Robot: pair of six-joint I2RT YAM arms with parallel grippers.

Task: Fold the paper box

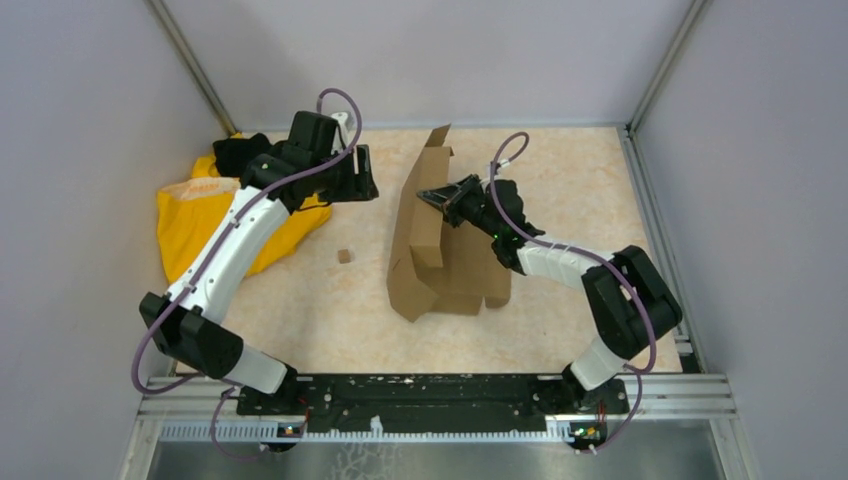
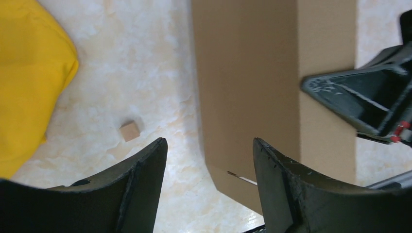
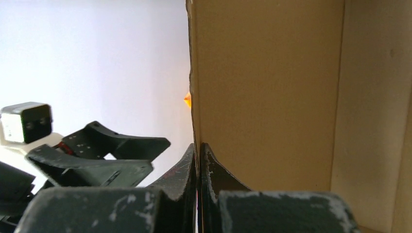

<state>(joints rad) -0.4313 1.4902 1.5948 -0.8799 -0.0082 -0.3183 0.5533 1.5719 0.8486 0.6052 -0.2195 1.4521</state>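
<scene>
Paper box (image 1: pixel 412 255) edge — between right jaws

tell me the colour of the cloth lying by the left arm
Plain bright yellow. The cloth shows best in the top external view.

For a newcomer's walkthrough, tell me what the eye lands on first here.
The half-folded cardboard box in the middle of the table stands out first, one panel upright and pinched by the right gripper. Next comes the bright yellow cloth bunched at the left edge, with the left gripper open beside the box.
</scene>
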